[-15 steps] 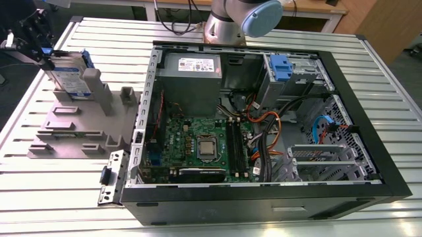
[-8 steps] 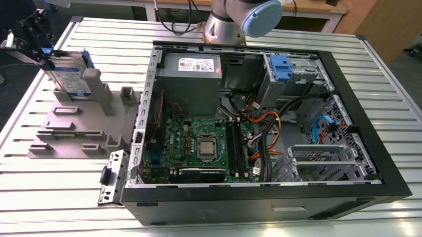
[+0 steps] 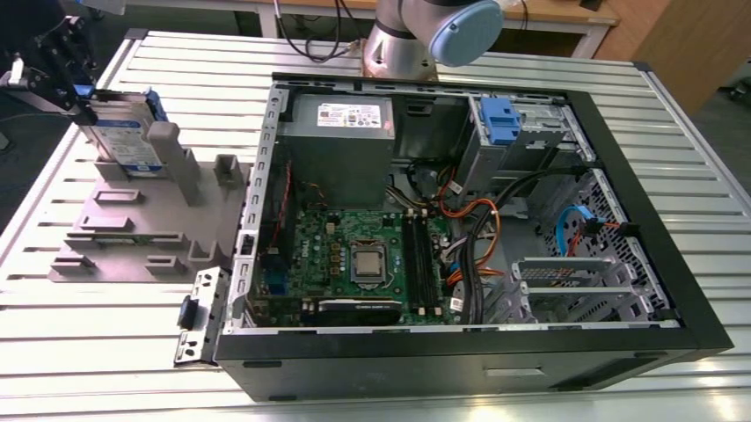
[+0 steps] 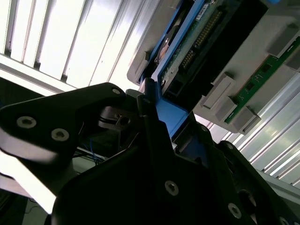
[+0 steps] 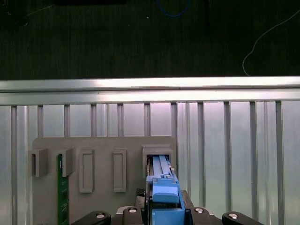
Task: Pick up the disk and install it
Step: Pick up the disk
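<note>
Barely started: gripper (image 3: pixel 77 93) at 10 o'clock, jaws clamped on the disk (image 3: pixel 127 139), which sits in its grey holder (image 3: pixel 118 224), not yet in the computer case (image 3: pixel 470 356).

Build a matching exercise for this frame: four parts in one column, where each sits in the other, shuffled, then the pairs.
Things:
1. disk
2. power supply
3. blue latch
4. motherboard

Places:
A. flat on the floor of the computer case
B. upright in the grey holder, outside the case
C. on the drive cage, far case corner toward the exterior view's right
D. far case corner toward the exterior view's left

Pairs: 1-B, 2-D, 3-C, 4-A
</note>
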`<state>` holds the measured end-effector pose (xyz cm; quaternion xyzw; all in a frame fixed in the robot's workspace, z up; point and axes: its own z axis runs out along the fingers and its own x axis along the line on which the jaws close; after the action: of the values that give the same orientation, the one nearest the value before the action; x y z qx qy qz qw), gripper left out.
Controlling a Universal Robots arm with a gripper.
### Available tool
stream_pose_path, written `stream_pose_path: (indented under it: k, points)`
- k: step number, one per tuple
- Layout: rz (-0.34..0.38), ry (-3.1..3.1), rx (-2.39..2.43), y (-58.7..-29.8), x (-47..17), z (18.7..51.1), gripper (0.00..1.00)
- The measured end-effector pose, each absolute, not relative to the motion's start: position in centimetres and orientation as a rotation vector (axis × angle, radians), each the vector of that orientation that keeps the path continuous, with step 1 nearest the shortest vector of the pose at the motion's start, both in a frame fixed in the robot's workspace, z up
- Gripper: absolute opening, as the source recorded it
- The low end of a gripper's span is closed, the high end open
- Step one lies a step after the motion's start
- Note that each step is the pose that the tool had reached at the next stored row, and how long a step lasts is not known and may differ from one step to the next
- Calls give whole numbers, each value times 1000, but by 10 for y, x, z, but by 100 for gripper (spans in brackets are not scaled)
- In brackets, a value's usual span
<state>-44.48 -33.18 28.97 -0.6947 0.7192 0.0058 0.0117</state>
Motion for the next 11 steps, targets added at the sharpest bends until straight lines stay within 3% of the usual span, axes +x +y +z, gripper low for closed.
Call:
stream_pose_path:
  k: [9,10,11]
  points:
    - [18,2244,-2165,-332,-445,290,38]
    - [18,2244,-2165,-332,-445,290,44]
    - [18,2244,-2165,-332,-445,290,44]
